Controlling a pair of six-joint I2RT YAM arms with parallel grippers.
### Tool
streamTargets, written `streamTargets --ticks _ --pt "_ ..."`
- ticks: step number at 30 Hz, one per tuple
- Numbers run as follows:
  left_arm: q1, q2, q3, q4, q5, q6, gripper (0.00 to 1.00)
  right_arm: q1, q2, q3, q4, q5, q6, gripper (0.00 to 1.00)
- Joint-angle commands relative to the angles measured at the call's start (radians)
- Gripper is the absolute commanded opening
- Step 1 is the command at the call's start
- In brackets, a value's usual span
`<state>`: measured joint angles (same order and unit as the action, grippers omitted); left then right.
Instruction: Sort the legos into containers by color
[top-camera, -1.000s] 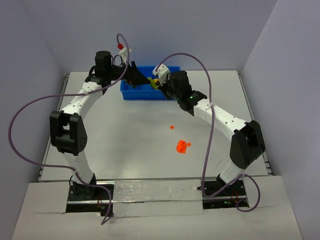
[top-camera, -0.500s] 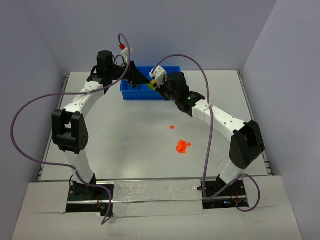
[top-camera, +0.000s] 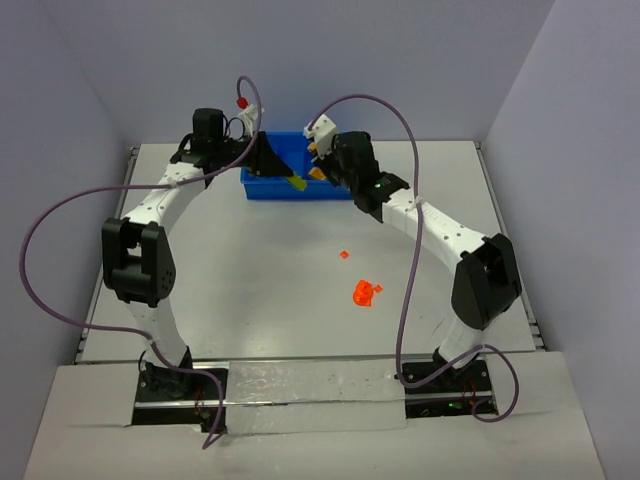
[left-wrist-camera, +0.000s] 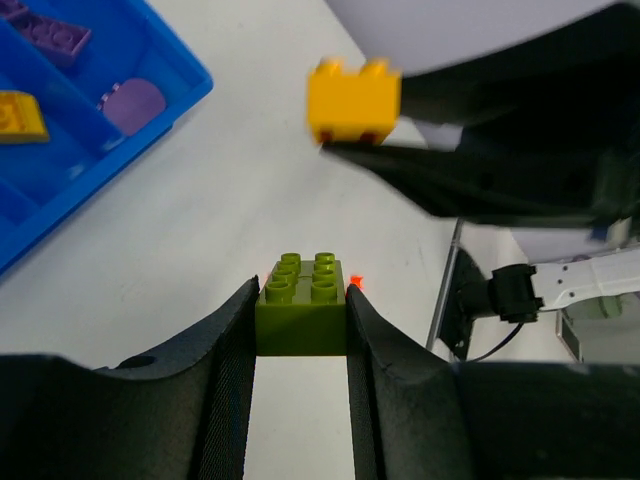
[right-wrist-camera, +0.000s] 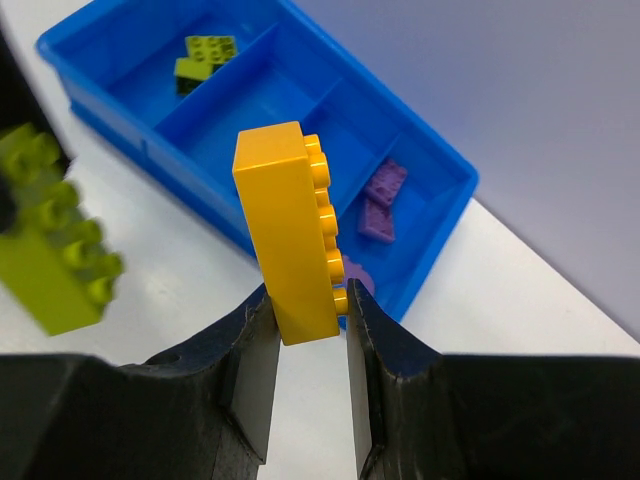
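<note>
Above the bin's near wall: both arms meet, each w/ one brick held clear of the table.
L gripper (left-wrist-camera: 300, 322): nearly closed, fingers clamped on the side walls of a green brick (left-wrist-camera: 301, 305). Studs are up and free, nothing else touched.
R gripper (right-wrist-camera: 305, 315): nearly closed too, pinching a yellow brick (right-wrist-camera: 285, 235) by its lower end. Brick stands on end, studs facing sideways.
Why held so: one colour per arm, bricks apart and not touching, prob. so each can drop into its own slot w/o the other arm in the way.
Bin (right-wrist-camera: 150, 135): blue, four slots. R gripper hangs about over the near wall, L gripper close by over the table beside it.
Green slot: end slot, green pieces (right-wrist-camera: 200, 58) already in.
Purple slot: opposite end, purple pieces (right-wrist-camera: 380, 200) in. A yellow piece (left-wrist-camera: 20, 115) lies in the slot next to it.
Table (top-camera: 250, 270): orange-red pieces (top-camera: 364, 292) lie out in the open, well apart from the bin, btwn the arms. A tiny orange chip (top-camera: 343, 255) sits near them.
Next, as judged: yellow to the slot beside purple, green to the far end. Orange-red lot not yet sorted.
</note>
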<state>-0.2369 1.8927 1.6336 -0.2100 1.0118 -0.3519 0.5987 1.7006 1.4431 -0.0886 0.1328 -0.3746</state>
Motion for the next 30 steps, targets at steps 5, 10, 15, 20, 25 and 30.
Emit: streamTargets --ticks 5,10,15,20,25,30 --pt "0.046 -0.072 -0.035 -0.090 -0.108 0.083 0.00 -0.042 0.079 0.175 0.003 -0.004 0.050 0.00" --pt "0.094 -0.080 0.015 -0.083 -0.217 0.085 0.00 -0.097 0.272 0.425 -0.153 -0.135 0.176 0.00" --pt "0.150 -0.098 0.031 -0.084 -0.257 0.094 0.00 -0.123 0.432 0.600 -0.246 -0.211 0.231 0.00" --pt "0.211 -0.109 0.046 -0.081 -0.285 0.102 0.00 -0.132 0.548 0.694 -0.252 -0.185 0.244 0.00" --pt "0.234 -0.110 0.055 -0.086 -0.288 0.103 0.00 -0.143 0.658 0.814 -0.261 -0.184 0.251 0.00" --pt "0.238 -0.112 0.054 -0.089 -0.293 0.105 0.00 -0.151 0.733 0.884 -0.259 -0.201 0.269 0.00"
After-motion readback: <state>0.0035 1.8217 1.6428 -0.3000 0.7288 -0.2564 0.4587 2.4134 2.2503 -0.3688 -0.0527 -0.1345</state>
